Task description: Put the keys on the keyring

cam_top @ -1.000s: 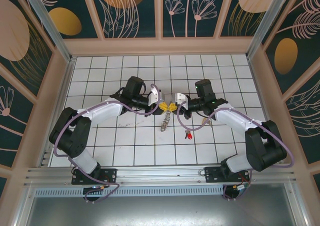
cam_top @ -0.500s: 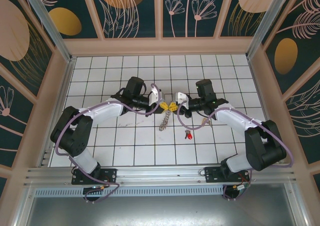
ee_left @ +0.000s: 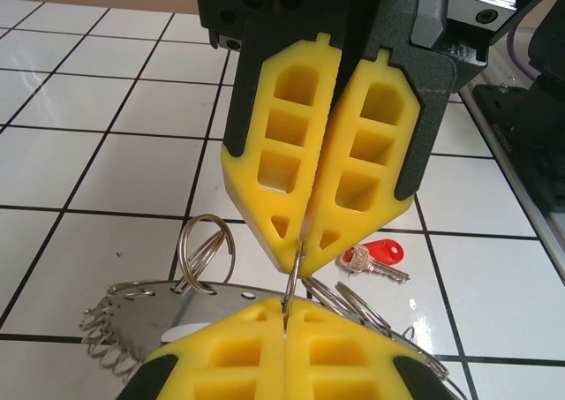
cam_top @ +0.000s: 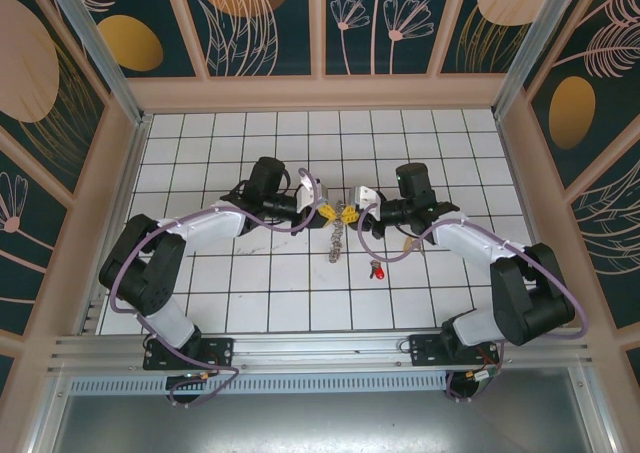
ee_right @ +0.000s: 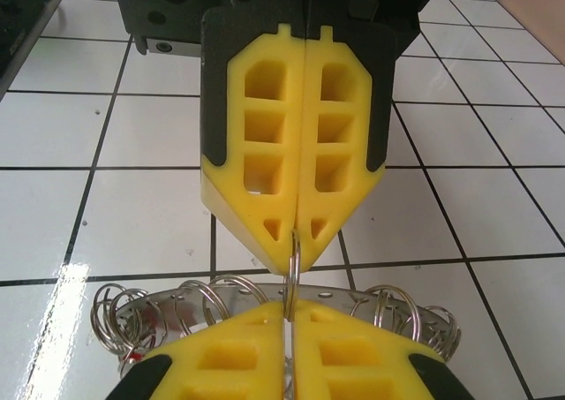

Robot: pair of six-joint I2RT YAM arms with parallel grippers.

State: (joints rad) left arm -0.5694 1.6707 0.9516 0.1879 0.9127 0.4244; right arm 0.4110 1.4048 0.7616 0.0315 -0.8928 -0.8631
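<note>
Left gripper (cam_top: 325, 213): yellow pads fully closed, tips pinching one thin silver wire loop (ee_right: 291, 272); no gap btwn pads other than the wire. Right gripper (cam_top: 350, 214): pads slightly open, a narrow gap btwn them, on the same wire loop from the opposite side. Top view: both grippers meet tip to tip near table ctr, left gripper coming in from 9 o'clock, right gripper from 3 o'clock, tips almost touching. Wire loop stands upright btwn the two pairs of tips and belongs to the keyring (ee_left: 154, 305), a large flat grey metal ring w/ a rim fringed by many small wire loops. Top view: keyring runs from the grip pt toward 6 o'clock; cannot tell if its far edge rests on the tiles. Wrist views: keyring's flat body lies just beyond the near pads, rim loops fanning out at 9 and 3 o'clock. Key (ee_left: 375, 257), small, silver metal blade w/ red plastic head, lies flat on the white tiled table (cam_top: 250, 293), apart from both grippers; top view puts it at approx. 5 o'clock of the keyring, near but not touching. Key is not on the keyring.
</note>
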